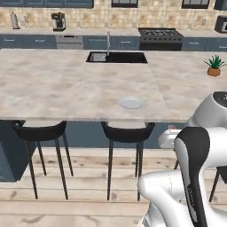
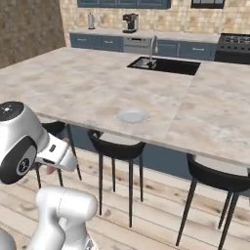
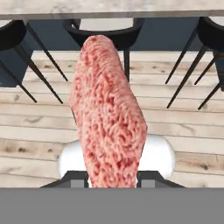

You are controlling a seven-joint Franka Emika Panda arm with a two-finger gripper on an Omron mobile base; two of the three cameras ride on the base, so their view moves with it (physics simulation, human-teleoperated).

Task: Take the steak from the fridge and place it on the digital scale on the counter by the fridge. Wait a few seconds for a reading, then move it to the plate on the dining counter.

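One steak (image 3: 109, 113) is in play, a reddish-pink marbled slab seen edge-on close to the hand camera. It stands up out of the gripper (image 3: 113, 177), whose two dark fingertips (image 3: 75, 177) sit at either side of its lower end, pressed in against the meat: the claw is nearly closed and clamped on the steak. The steak's long axis runs from the fingertips away along the gripper's line, toward the edge of the dining counter (image 3: 113, 8) at the top of the hand view; its far end is rounded and leans slightly to the left, with the broad faces turned sideways toward the fingers. In the right base view a small pink sliver of the steak (image 2: 49, 169) shows under the white wrist, held in the air over the wooden floor (image 2: 156, 215), short of the counter edge.

On the dining counter (image 1: 66, 84) lies one plate (image 1: 131, 103), round and pale, near the front edge and well apart from the steak. Farther back in the island top are one black sink (image 1: 117, 57) and one chrome tap (image 1: 107, 42). One potted plant (image 1: 214, 65) stands toward the counter's right end. The left base view shows two black stools (image 1: 127, 133) fully in front of the navy base; the right base view shows three. On the back wall counter stand one coffee machine (image 1: 58, 21) and one stove (image 1: 160, 34).
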